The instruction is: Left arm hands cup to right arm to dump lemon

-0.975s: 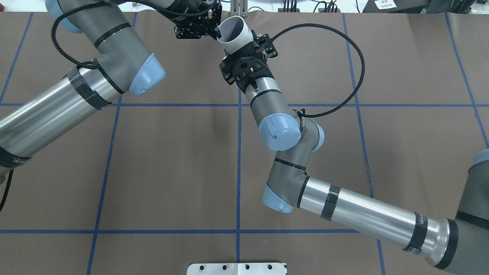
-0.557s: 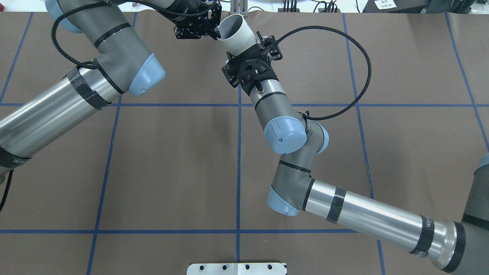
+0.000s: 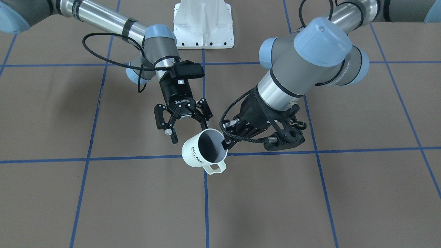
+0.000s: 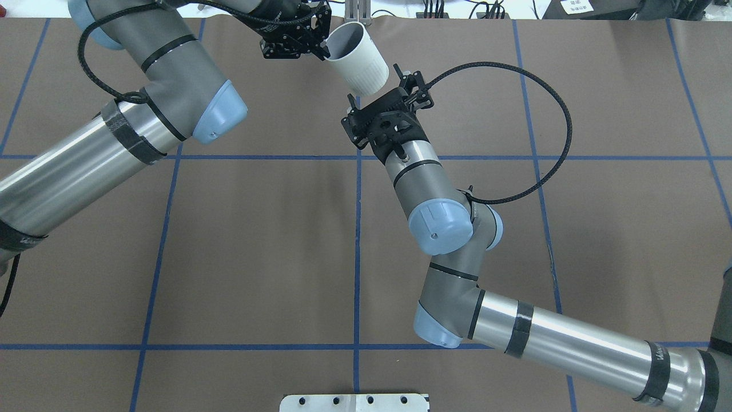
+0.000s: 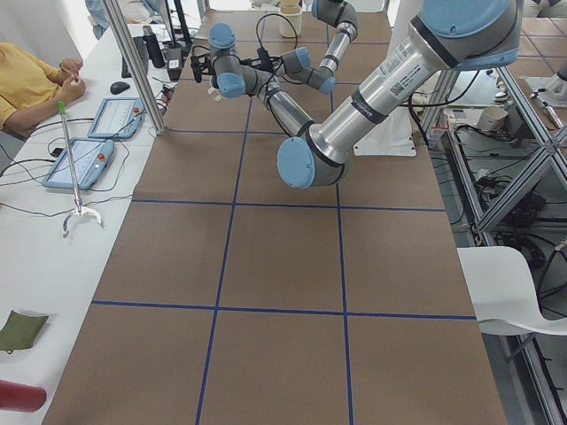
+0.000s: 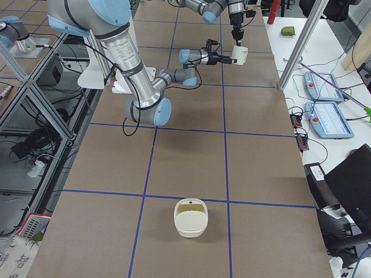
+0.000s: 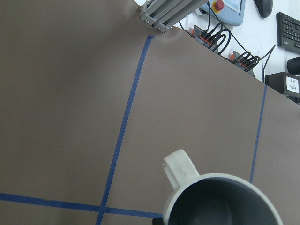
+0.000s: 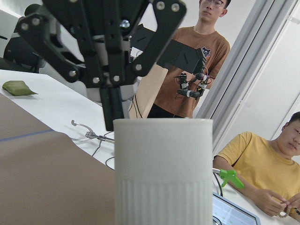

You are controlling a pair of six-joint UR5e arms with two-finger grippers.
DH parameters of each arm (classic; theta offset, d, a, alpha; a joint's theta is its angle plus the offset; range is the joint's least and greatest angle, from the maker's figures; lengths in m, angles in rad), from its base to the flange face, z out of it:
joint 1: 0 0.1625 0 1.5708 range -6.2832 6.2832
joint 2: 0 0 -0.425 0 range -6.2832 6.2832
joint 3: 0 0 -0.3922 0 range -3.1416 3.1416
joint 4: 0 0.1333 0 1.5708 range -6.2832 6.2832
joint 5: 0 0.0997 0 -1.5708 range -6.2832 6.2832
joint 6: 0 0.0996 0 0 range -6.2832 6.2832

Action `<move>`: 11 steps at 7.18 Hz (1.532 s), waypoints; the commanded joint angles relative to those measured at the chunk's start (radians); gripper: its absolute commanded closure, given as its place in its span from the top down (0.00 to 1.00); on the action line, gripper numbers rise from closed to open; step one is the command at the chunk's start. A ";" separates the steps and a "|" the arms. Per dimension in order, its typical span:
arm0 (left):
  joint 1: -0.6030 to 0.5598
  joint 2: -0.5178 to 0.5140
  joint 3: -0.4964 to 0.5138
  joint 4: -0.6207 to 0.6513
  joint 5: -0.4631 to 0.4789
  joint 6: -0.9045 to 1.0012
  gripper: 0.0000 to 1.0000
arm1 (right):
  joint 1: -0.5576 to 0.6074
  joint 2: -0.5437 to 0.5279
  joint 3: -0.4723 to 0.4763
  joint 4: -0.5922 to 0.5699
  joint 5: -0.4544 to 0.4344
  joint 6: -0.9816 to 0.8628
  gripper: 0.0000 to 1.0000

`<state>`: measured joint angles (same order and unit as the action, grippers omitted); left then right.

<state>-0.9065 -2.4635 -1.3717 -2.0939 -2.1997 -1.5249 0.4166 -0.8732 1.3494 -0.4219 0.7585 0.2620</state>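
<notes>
The cup (image 3: 204, 150) is a white ribbed mug with black "HOME" lettering and a grey inside, and it hangs tilted above the table. My left gripper (image 3: 224, 140) is shut on its rim, one finger inside; the overhead view shows this gripper (image 4: 325, 52) at the cup (image 4: 357, 57). My right gripper (image 3: 191, 132) stands open just short of the cup's base, touching nothing, its jaws spread wide (image 4: 382, 91). The right wrist view faces the cup (image 8: 161, 168) from the side. Looking down into the cup (image 7: 220, 201), the left wrist view shows no lemon.
A white basket-like container (image 6: 190, 217) sits on the table towards my right end. The white mount base (image 3: 203, 24) lies between the arms. A metal post (image 4: 357, 11) stands behind the cup. Two people (image 8: 192, 61) are at the bench beyond the table's far edge.
My right gripper has drawn back from the cup toward the robot and to the right. The left gripper has kept the cup, which tilted slightly.
</notes>
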 commanded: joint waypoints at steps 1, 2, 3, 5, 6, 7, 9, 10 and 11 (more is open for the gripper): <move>0.000 0.001 0.002 0.000 0.000 0.000 0.00 | -0.054 -0.032 0.026 0.000 -0.056 -0.004 1.00; 0.000 0.001 0.002 0.000 0.002 0.000 0.00 | -0.073 -0.088 0.118 -0.001 -0.053 -0.029 1.00; 0.000 0.017 0.000 0.000 0.002 0.002 0.00 | -0.091 -0.133 0.223 -0.012 -0.048 -0.056 1.00; -0.006 0.031 0.000 0.005 0.002 0.035 0.00 | -0.066 -0.130 0.276 -0.096 -0.053 -0.032 1.00; -0.008 0.061 -0.007 0.005 0.002 0.090 0.00 | -0.032 -0.126 0.284 -0.185 -0.048 0.035 1.00; -0.015 0.093 -0.032 0.006 0.000 0.121 0.00 | 0.006 -0.107 0.290 -0.301 -0.007 0.122 1.00; -0.037 0.168 -0.090 0.012 0.000 0.155 0.00 | 0.120 -0.104 0.355 -0.536 0.210 0.279 1.00; -0.047 0.216 -0.125 0.014 0.000 0.176 0.00 | 0.192 -0.104 0.367 -0.639 0.363 0.360 1.00; -0.058 0.279 -0.177 0.015 -0.001 0.201 0.00 | 0.288 -0.106 0.388 -0.737 0.562 0.374 1.00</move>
<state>-0.9519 -2.2513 -1.4954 -2.0805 -2.2000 -1.3512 0.6019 -0.9779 1.7137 -1.0370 1.1083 0.5897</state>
